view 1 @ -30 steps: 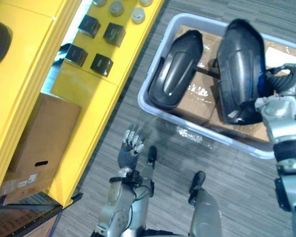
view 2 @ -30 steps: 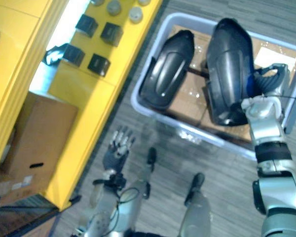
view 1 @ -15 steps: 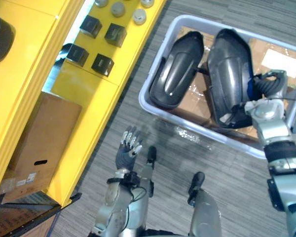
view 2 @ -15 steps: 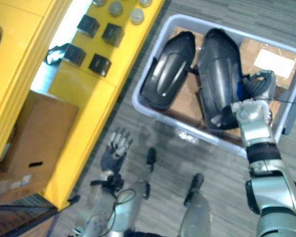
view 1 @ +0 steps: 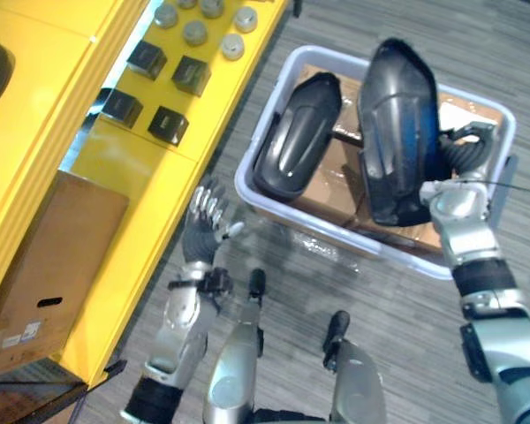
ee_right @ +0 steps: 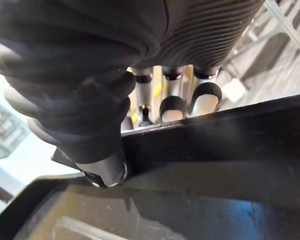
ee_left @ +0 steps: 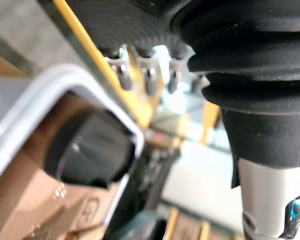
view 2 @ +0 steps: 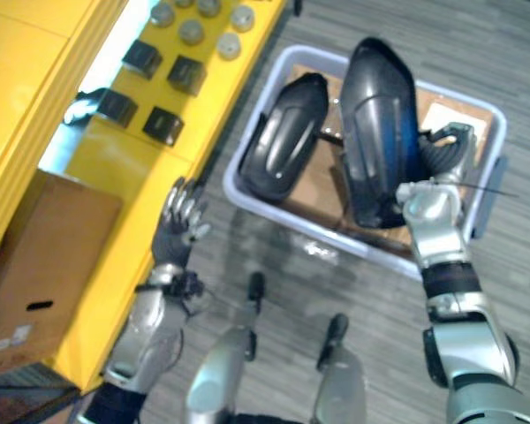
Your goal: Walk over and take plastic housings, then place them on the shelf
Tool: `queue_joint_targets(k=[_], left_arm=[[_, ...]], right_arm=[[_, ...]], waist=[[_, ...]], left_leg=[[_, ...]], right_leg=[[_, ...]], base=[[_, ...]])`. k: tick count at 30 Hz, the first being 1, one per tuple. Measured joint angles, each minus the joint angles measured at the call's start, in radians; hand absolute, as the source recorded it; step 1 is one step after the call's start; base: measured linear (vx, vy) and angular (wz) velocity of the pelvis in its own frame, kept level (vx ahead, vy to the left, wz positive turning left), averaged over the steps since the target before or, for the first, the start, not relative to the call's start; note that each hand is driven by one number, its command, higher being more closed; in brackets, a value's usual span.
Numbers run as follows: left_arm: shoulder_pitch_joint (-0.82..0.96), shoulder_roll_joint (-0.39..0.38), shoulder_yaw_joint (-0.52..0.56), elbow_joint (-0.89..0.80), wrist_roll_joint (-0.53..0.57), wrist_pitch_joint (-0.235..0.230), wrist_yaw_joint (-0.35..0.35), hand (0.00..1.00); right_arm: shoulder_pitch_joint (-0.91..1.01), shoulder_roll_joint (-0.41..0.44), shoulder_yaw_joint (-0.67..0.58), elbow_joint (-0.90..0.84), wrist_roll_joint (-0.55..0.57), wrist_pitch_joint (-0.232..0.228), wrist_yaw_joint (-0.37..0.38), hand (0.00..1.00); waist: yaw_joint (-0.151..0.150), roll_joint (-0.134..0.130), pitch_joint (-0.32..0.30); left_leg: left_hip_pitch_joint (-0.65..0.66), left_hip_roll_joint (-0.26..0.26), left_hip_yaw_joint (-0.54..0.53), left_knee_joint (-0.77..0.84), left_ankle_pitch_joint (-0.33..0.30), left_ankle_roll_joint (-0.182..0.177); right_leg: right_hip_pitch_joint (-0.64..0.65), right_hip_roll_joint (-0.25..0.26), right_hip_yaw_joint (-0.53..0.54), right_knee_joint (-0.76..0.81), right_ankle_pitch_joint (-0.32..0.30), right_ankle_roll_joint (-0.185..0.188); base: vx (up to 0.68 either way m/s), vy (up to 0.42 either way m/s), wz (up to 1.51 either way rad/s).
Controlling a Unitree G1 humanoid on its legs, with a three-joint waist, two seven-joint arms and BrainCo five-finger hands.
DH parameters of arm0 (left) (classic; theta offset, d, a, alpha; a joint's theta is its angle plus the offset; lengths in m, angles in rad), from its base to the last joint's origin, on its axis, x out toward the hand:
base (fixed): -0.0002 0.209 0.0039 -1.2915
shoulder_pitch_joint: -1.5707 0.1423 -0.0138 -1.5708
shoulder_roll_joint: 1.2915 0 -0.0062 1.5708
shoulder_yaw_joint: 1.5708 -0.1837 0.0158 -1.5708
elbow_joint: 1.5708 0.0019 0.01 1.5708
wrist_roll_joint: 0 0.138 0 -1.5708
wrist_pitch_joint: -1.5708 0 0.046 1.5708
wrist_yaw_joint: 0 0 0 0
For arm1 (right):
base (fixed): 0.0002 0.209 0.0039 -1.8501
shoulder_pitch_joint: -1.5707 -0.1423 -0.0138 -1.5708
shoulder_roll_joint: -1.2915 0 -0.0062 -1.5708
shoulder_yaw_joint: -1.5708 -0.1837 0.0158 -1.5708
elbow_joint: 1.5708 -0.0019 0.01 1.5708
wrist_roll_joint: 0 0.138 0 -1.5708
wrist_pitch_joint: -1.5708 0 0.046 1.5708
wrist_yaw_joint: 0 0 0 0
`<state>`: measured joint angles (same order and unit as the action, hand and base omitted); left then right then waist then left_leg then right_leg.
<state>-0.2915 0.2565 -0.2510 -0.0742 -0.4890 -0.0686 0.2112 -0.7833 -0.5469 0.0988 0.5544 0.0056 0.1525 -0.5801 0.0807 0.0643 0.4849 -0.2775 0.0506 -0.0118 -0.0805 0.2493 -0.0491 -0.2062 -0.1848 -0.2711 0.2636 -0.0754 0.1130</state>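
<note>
**Right hand grips the large housing over the bin**

The right hand (view 1: pixel 465 159) is closed on the lower side edge of the large housing (view 1: pixel 397 124). In the right wrist view its fingers (ee_right: pixel 172 107) curl over the dark rim of that shell. The housing is tilted lengthwise above the bin (view 1: pixel 245 184), and its far end overlaps the bin's far rim. Whether its near end touches the cardboard (view 1: pixel 331 190) lining the bin cannot be told.

Just beside it, a second housing (view 1: pixel 296 146) lies in the bin's left half, resting on the same cardboard with its rounded back up. The two shells are near each other but apart.

The left hand (view 1: pixel 205 221) is held over the floor (view 1: pixel 512 44) between the bin's near corner and the edge of the yellow shelf (view 1: pixel 132 168). Its fingers (ee_left: pixel 150 80) are straight and spread, holding nothing.

On the shelf top sit four black boxes (view 1: pixel 168 125) in two pairs, with several grey caps (view 1: pixel 194 33) beyond them. A cardboard box (view 1: pixel 53 256) stands on a lower level of the shelf, well apart from the bin
</note>
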Motion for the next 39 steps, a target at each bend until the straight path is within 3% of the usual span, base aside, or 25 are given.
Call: queue_joint_targets(k=[4,10,12,18,26,32,39], left_arm=[[-0.178,0.023,-0.012,0.133,-0.004,0.107,-0.028,0.00],[-0.326,0.052,-0.066,0.259,-0.005,0.210,-0.068,0.00],[-0.370,0.051,-0.087,0.295,-0.001,0.263,-0.075,0.00],[-0.426,0.050,-0.124,0.381,-0.002,0.347,-0.066,0.00],[-0.466,0.011,-0.127,0.458,-0.013,0.352,0.001,0.00],[-0.492,-0.009,-0.160,0.460,-0.026,0.294,0.039,0.00],[-0.532,-0.048,-0.165,0.498,-0.148,0.213,0.026,0.00]], right_arm=[[-0.033,0.018,0.000,-0.041,-0.023,-0.011,0.017,1.00],[-0.102,0.061,0.003,-0.041,-0.031,-0.051,0.018,1.00],[-0.116,0.063,0.013,-0.041,-0.031,-0.070,0.017,1.00],[-0.121,0.087,0.043,-0.041,-0.031,-0.093,0.014,1.00],[-0.126,0.155,0.069,-0.038,-0.030,-0.096,0.005,1.00],[-0.129,0.193,0.109,-0.032,-0.030,-0.096,-0.008,1.00],[-0.131,0.242,0.131,0.051,-0.029,-0.097,-0.010,1.00]], waist=[[-0.020,-0.002,0.000],[-0.051,-0.010,-0.001],[-0.059,-0.013,-0.002],[-0.074,-0.015,-0.004],[-0.076,-0.018,-0.005],[-0.075,-0.018,-0.005],[-0.072,-0.018,-0.005]], left_leg=[[0.012,0.006,0.038,-0.001,0.000,0.000],[0.043,0.019,0.075,-0.006,-0.005,0.003],[0.047,0.026,0.077,-0.006,-0.006,0.001],[0.058,0.026,0.081,-0.005,-0.005,0.003],[0.068,0.025,0.100,-0.002,-0.005,0.003],[0.065,0.025,0.097,-0.002,-0.006,0.001],[0.064,0.024,0.091,-0.002,-0.005,0.003]], right_leg=[[0.010,0.009,0.035,-0.046,0.040,0.001],[0.038,0.024,0.061,-0.084,0.066,-0.002],[0.054,0.030,0.061,-0.114,0.083,-0.003],[0.068,0.035,0.063,-0.126,0.090,-0.003],[0.089,0.038,0.080,-0.170,0.121,0.000],[0.089,0.039,0.078,-0.178,0.128,0.000],[0.098,0.040,0.074,-0.192,0.134,0.002]], base=[[0.01,-0.016,-0.25],[0.00,-0.030,-0.18],[-0.01,-0.028,-0.07],[0.01,-0.018,-0.01],[0.00,-0.010,-0.06],[0.00,0.000,0.00],[-0.01,-0.012,0.02]])
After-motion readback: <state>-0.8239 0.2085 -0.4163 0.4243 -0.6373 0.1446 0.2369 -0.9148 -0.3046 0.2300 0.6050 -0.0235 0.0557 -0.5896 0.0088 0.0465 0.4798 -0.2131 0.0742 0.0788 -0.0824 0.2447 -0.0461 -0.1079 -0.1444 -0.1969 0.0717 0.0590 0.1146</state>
